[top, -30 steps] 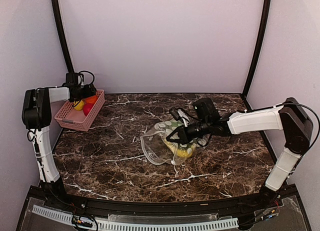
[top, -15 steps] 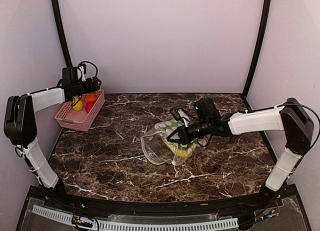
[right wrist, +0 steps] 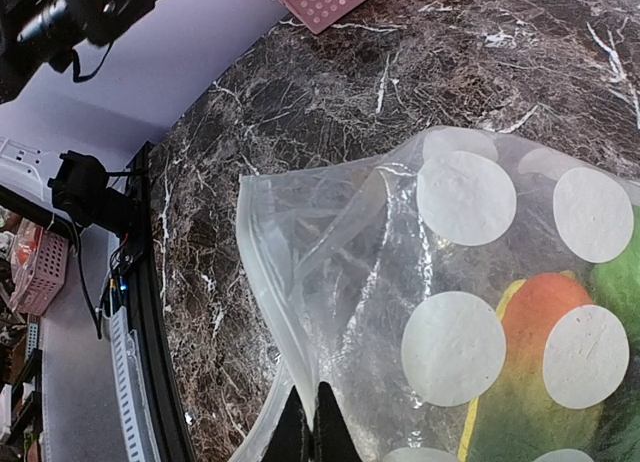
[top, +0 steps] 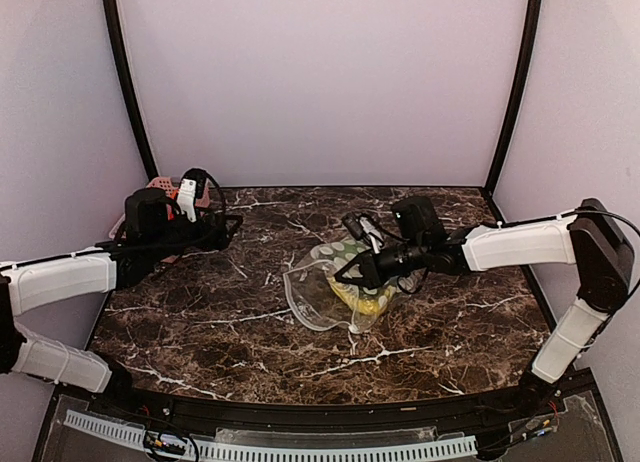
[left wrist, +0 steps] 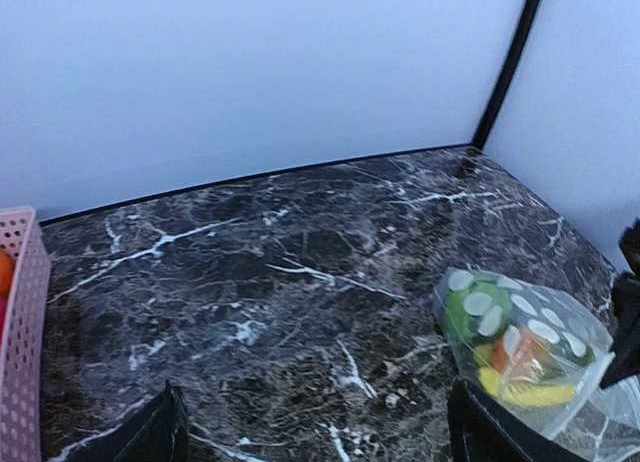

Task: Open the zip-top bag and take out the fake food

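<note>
While right fingers (right wrist: pixel 327 430) pinch the zip-top bag (right wrist: pixel 440 282), left fingers (left wrist: pixel 158 434) gape.

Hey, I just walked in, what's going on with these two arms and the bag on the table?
The right gripper is pinched shut on the clear plastic near the mouth of the zip-top bag, which lies on the marble table. The mouth looks open, and the fake food is inside. The left gripper is open and empty, hanging over the table between the pink basket and the bag, facing the bag.
</note>
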`<state>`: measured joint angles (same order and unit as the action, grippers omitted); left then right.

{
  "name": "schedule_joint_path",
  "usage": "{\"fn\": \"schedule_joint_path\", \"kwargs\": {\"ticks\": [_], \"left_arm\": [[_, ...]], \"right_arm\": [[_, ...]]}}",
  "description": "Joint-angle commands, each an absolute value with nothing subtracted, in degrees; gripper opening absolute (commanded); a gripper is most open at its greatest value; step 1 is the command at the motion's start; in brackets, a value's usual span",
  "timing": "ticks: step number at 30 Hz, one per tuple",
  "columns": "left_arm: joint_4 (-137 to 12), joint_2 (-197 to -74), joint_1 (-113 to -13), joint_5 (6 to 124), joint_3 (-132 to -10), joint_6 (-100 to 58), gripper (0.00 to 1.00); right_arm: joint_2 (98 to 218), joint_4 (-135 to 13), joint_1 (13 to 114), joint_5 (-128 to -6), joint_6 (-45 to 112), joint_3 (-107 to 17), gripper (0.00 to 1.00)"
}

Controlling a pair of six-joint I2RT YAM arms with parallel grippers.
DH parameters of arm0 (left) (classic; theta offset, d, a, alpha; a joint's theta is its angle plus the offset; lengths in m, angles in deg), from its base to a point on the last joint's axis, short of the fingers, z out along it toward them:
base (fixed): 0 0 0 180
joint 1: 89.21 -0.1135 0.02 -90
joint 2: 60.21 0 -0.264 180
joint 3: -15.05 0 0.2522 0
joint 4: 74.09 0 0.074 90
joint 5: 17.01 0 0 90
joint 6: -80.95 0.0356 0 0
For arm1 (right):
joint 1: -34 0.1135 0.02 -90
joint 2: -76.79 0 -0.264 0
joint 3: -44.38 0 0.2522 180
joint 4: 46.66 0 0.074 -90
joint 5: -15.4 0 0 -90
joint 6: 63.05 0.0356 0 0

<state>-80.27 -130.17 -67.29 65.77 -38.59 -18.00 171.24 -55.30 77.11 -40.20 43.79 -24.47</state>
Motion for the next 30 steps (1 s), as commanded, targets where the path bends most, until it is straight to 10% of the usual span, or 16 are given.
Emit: {"fn": "schedule_joint_path", "kwargs": {"ticks": [1, 12, 30], "left_arm": [[-86.5, -125.4, -58.7, 67.5, -32.0, -12.7, 0.88], [-93.4, -127.5, -36.5, 76.4, -24.4, 0.4, 0.88], [-105.6, -151.3, -31.4, 75.0, -34.9, 6.3, 0.77]], "right_arm": [[170.0, -54.6, 77.6, -39.5, 44.1, -25.4, 0.0], [170.1, -57.1, 80.4, -40.0, 44.1, -30.2, 0.0], [171.7, -58.6, 83.7, -39.2, 45.2, -37.6, 0.0]]}}
